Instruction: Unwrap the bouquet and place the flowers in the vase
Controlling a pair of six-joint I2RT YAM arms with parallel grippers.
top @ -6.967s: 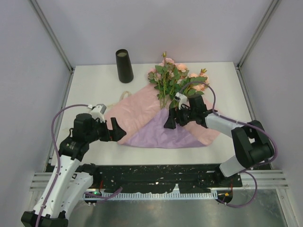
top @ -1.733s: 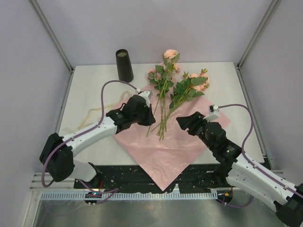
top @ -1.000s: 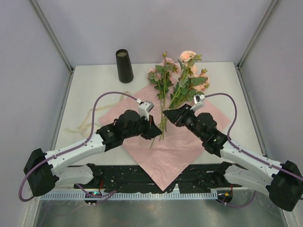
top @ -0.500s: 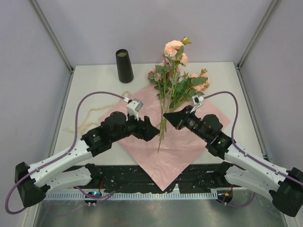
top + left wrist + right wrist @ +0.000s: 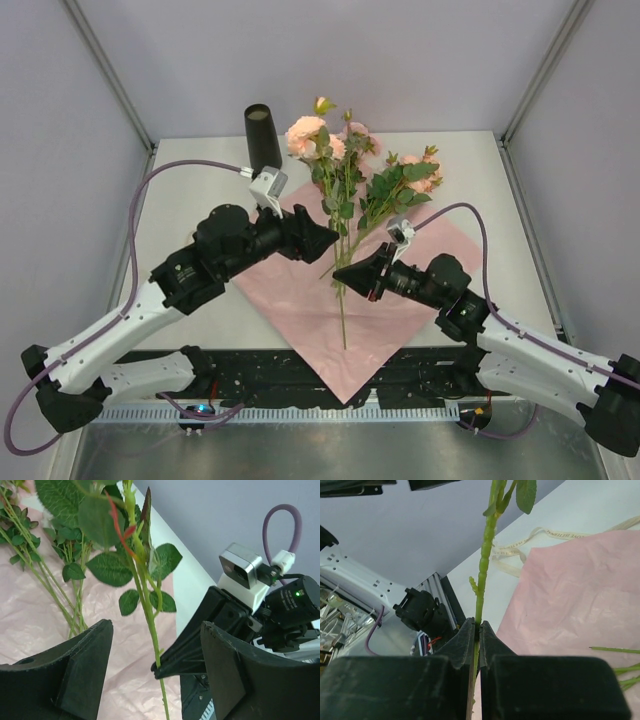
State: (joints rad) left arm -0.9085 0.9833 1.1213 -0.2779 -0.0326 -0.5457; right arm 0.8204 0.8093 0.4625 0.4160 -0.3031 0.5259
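R pincer point(image 5: 476, 630) w/ rose stem point(image 5: 485, 545); loose flowers point(image 5: 400, 190), pink sheet point(image 5: 300, 300) nearby

Your left arm point(image 5: 130, 318) reaches from its base up and to the right. Your left gripper point(image 5: 322, 238) points right with its jaws wide apart, touching nothing. Your right arm point(image 5: 530, 350) lies low and stretches to the left. Your right gripper point(image 5: 346, 276) points left, its jaws pressed together on a flower stem point(image 5: 486, 545). The two grippers face each other, near but apart.

White table point(image 5: 480, 170) between pale walls point(image 5: 400, 60)
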